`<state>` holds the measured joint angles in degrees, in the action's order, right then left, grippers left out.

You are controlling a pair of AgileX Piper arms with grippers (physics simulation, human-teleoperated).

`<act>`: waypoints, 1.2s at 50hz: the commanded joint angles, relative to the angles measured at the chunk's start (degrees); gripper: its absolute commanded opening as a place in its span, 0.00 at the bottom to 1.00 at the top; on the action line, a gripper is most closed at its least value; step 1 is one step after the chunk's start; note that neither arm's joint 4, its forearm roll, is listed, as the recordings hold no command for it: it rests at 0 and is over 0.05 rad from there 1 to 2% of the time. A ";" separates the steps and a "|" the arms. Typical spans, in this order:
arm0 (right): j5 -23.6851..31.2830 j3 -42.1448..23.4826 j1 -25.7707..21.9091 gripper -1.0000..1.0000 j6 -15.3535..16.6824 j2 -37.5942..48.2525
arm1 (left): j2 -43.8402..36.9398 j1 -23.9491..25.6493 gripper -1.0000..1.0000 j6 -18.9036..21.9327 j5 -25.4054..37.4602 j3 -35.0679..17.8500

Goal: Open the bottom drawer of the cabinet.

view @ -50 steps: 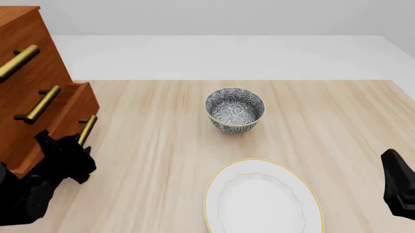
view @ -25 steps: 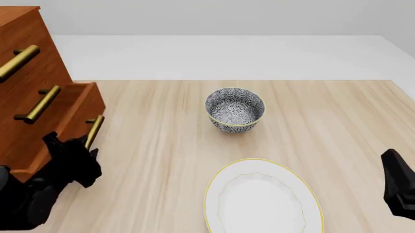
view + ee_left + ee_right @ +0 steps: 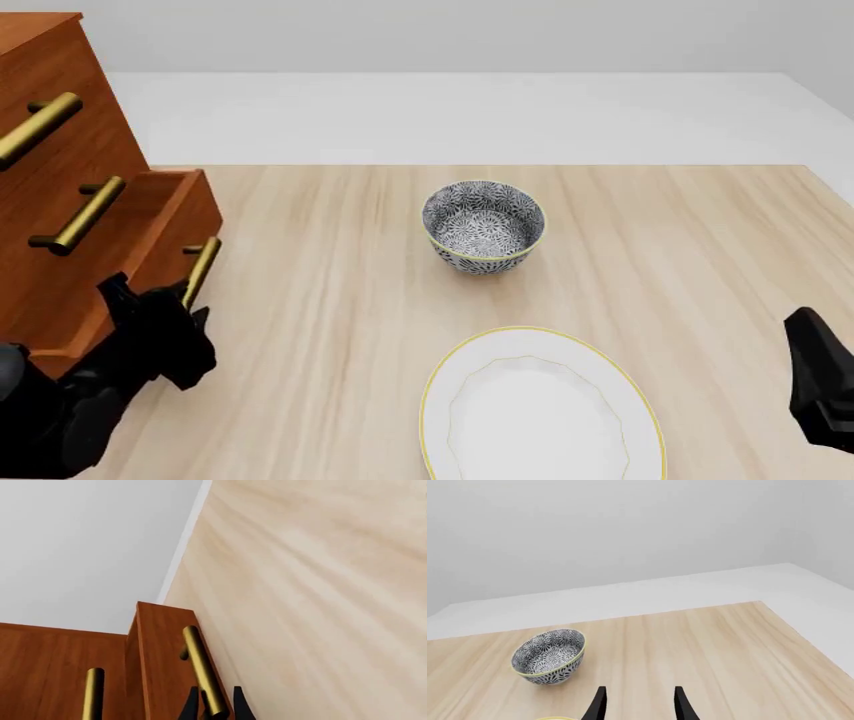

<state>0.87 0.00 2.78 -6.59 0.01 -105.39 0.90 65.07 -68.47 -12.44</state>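
Two left pincer [image 3: 213, 711] fingers pinch the bottom drawer's [image 3: 160, 235] brass handle [image 3: 202, 675].

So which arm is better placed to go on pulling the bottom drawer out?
Left. The left gripper already clamps the bottom drawer's handle; the right gripper hangs open, far across the table.

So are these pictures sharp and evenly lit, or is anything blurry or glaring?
Front view: sharp, flat even light, only a faint shadow under the bowl and no glare on the plate. Left wrist view: the table grain looks smeared and stretched because it is seen so close, while the bottom drawer and its brass handle stay crisp. Right wrist view: clear, soft light, plain grey backdrop.
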 commanded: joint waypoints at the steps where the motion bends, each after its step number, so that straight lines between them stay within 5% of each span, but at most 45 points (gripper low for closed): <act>1: 0.09 0.00 0.06 1.00 -0.06 0.00 | 0.29 0.83 0.00 1.19 -1.43 -0.13; 19: 0.21 0.00 0.05 1.00 -0.08 0.00 | -1.16 0.80 0.00 0.78 -1.43 -1.01; 20: 0.22 0.00 0.01 1.00 -0.05 0.00 | -1.39 0.58 1.00 0.81 -1.43 -1.18; 60: -0.03 0.00 0.19 1.00 -0.16 0.00 | 3.68 4.10 1.00 1.77 -1.43 2.83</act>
<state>0.89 0.00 2.92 -6.77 0.01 -103.31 3.24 66.77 -69.88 -10.92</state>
